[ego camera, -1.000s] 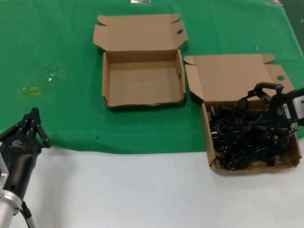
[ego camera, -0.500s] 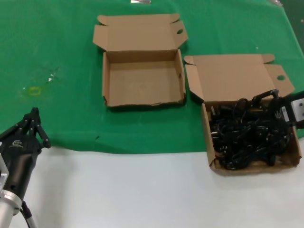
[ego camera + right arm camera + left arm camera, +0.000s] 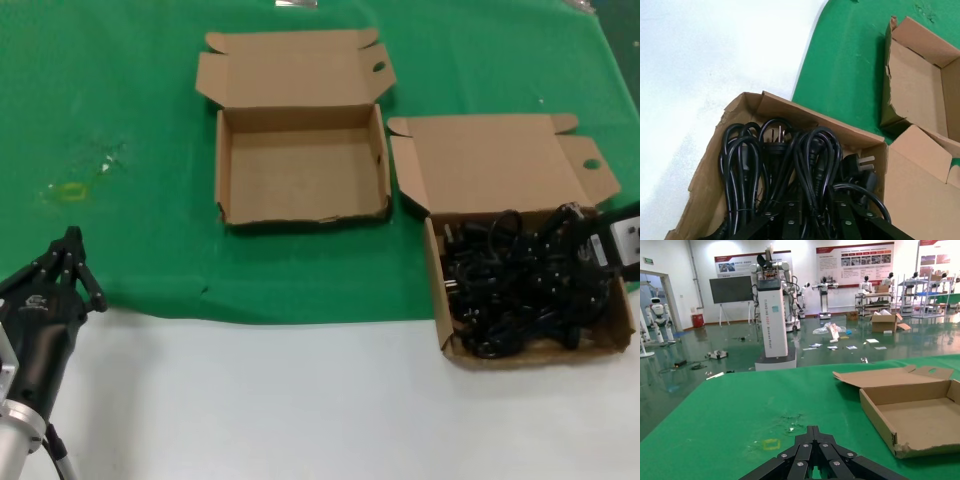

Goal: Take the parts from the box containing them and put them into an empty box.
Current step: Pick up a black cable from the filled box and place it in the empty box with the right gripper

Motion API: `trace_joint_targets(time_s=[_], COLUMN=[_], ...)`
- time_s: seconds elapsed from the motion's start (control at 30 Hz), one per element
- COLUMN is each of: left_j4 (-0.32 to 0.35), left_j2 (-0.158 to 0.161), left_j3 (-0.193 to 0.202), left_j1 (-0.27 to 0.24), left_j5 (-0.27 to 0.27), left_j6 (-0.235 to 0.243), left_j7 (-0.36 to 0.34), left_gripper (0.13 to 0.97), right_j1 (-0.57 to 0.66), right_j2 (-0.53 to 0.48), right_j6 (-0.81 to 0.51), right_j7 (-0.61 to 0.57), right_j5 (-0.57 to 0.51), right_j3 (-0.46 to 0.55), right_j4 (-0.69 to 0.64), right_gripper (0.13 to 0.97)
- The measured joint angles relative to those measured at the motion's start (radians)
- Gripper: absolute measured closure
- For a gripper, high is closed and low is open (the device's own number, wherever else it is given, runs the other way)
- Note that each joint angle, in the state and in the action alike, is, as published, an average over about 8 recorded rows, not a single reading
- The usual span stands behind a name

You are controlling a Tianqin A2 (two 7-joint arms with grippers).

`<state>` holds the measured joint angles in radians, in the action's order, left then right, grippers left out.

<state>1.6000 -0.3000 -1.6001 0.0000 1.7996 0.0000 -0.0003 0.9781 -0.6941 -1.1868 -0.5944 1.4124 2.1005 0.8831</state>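
The cords (image 3: pixel 520 290) lie tangled in the right box (image 3: pixel 440 300), light, limp and likely to snag, so the right gripper (image 3: pixel 812 222), jaws closing in the pile, should pinch one bundled coil.

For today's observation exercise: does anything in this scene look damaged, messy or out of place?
The near wall of the empty box is torn and ragged at its corner. In the full box, the power cords lie in one tangled heap, with the right tool low among them. A yellowish smudge marks the green cloth.
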Motion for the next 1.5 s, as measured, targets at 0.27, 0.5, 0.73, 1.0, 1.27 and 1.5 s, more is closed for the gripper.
trace_joint_targets(time_s=[0.27, 0.5, 0.73, 1.0, 1.27, 1.5], left_j4=[0.000, 0.000, 0.000, 0.000, 0.000, 0.000], left_j2=[0.000, 0.000, 0.000, 0.000, 0.000, 0.000], left_j3=[0.000, 0.000, 0.000, 0.000, 0.000, 0.000], left_j1=[0.000, 0.000, 0.000, 0.000, 0.000, 0.000], left_j5=[0.000, 0.000, 0.000, 0.000, 0.000, 0.000], left_j6=[0.000, 0.000, 0.000, 0.000, 0.000, 0.000], left_j7=[0.000, 0.000, 0.000, 0.000, 0.000, 0.000], left_gripper=[0.953, 0.953, 0.953, 0.953, 0.953, 0.953], right_j1=[-0.014, 0.017, 0.069, 0.110, 0.143, 0.179], right_j2=[-0.027, -0.057, -0.057, -0.002, 0.104, 0.231], right_j6=[-0.019, -0.055, -0.074, -0.046, 0.026, 0.109], right_j7=[0.051, 0.121, 0.181, 0.224, 0.204, 0.138], right_j5=[-0.003, -0.014, -0.021, -0.019, -0.027, -0.029], right_j3=[-0.004, -0.008, -0.016, -0.021, -0.008, 0.006], right_j4=[0.056, 0.105, 0.125, 0.122, 0.063, -0.052], right_gripper=[0.881, 0.884, 0.890, 0.891, 0.892, 0.892])
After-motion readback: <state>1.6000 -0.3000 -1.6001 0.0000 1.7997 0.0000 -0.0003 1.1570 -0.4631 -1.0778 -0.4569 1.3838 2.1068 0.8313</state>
